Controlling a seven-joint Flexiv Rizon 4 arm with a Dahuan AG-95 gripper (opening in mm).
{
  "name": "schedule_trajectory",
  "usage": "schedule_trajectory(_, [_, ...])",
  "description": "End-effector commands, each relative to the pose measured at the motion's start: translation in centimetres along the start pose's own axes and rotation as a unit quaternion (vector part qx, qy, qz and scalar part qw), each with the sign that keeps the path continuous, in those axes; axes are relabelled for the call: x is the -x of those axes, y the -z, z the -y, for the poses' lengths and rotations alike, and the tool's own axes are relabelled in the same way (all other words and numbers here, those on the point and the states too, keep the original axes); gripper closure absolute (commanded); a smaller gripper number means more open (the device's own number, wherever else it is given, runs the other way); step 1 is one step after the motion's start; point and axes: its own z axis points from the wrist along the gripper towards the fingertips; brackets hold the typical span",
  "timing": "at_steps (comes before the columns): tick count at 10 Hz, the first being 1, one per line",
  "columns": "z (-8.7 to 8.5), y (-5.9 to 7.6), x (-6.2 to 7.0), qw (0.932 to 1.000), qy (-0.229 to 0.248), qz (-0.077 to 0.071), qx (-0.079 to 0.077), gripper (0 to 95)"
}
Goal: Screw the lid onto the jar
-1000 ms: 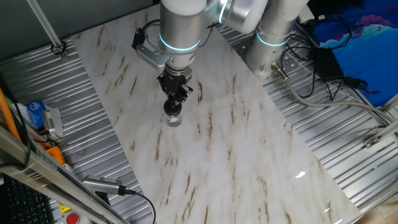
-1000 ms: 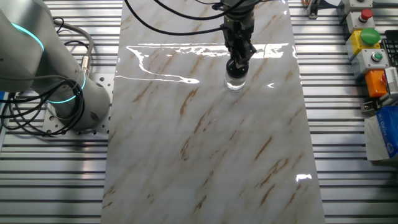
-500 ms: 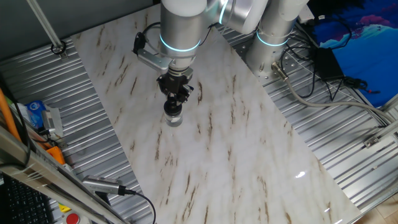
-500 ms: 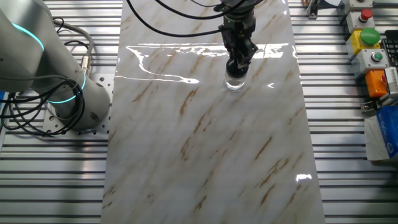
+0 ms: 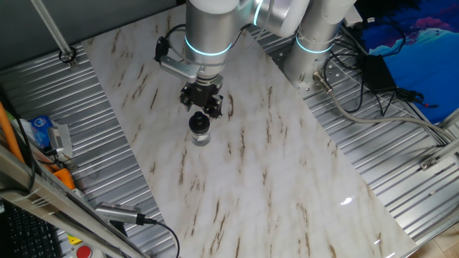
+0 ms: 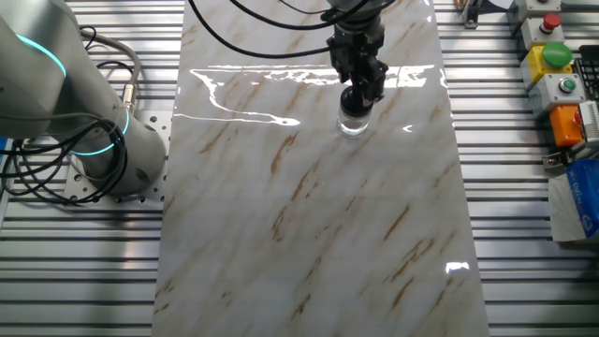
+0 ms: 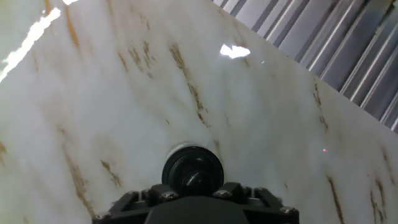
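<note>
The jar (image 5: 201,135) stood upright on the marble table (image 5: 287,179), the black lid (image 5: 199,123) sitting on its mouth. The gripper (image 5: 203,107) hovered just above, fingers apart and clear of the lid. To tighten well, it should descend centred, clamp the lid evenly, and twist without tipping the jar.

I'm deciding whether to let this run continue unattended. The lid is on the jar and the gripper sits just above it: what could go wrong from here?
1. The lid sits on the jar, but the pictures cannot show whether the threads caught; it may be loose or cross-threaded.
2. The gripper hangs just above the lid, so a sideways move might knock the small jar over.
3. Nothing braces the jar on the smooth marble table; any further contact may just slide or spin it.
</note>
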Motion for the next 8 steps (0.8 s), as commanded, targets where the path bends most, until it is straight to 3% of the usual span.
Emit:
schedule_trajectory(1, [-0.20,1.16,0.07,0.9976,0.070,-0.002,-0.001,19.0])
schedule_trajectory(3, [-0.21,1.23,0.08,0.9921,0.125,0.009,0.009,19.0])
schedule_trajectory(8, [-0.18,1.07,0.06,0.9671,0.253,0.018,0.025,19.0])
